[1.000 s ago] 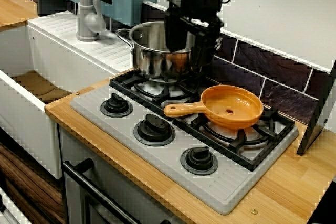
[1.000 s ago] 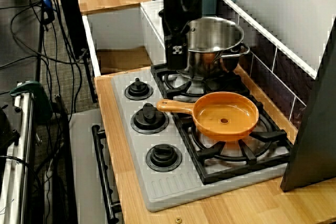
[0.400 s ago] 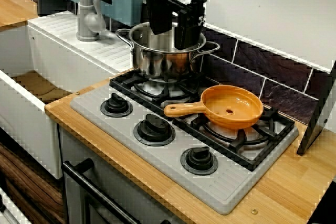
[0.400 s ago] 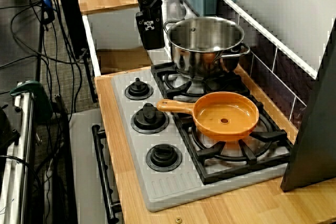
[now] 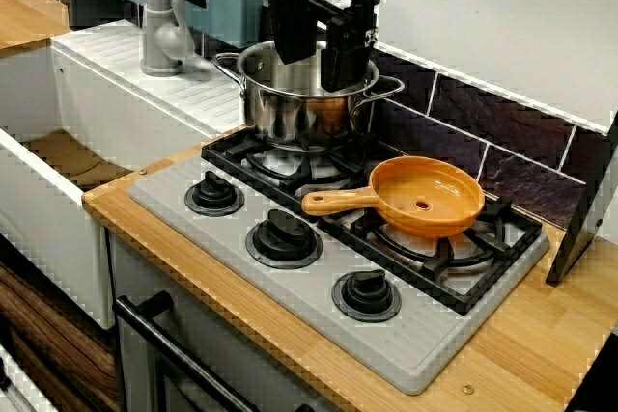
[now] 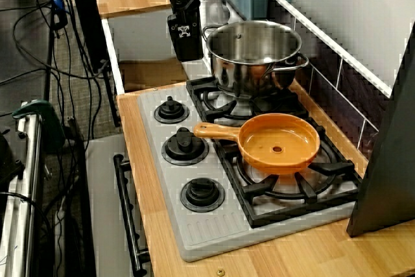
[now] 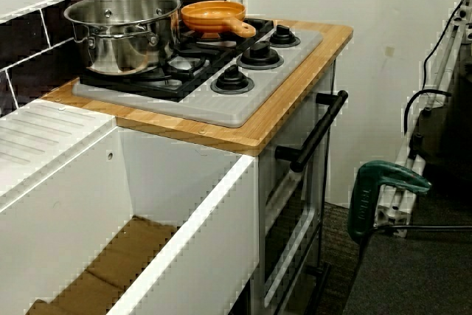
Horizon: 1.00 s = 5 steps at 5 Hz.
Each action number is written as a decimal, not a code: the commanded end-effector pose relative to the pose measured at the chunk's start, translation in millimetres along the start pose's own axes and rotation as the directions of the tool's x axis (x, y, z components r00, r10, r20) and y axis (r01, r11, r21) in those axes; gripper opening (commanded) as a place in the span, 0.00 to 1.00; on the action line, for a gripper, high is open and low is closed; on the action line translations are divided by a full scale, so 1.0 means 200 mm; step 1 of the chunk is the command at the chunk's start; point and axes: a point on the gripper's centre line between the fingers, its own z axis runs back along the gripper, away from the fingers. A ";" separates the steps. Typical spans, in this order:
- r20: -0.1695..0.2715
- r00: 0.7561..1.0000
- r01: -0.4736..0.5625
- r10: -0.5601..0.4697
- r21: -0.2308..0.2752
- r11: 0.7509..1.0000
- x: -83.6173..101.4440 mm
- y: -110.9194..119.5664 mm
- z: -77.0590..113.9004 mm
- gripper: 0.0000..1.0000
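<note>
Kitchen hob [image 5: 290,291], steel pot [image 5: 280,111] at the back, hand [image 5: 317,72] raised beside its rim, spread open, empty.

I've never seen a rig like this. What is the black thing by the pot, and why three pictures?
The black thing is a robot arm's gripper, its hand with two fingers. They stand apart and hold nothing. It hangs beside the steel pot, on the side toward the knobs. Three cameras watch one small kitchen: one from the front, one from the stove's end, one low across the sink, where the gripper is out of sight. On the stove stand the pot and an orange pan, behind three knobs.
</note>
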 end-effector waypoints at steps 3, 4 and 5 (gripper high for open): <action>0.146 0.935 0.332 -0.322 -0.054 0.942 0.18 -0.17 -0.02 1.00; 0.103 0.928 0.366 -0.357 -0.089 0.926 0.22 -0.23 -0.14 1.00; 0.090 0.931 0.362 -0.354 -0.090 0.928 0.25 -0.25 -0.18 1.00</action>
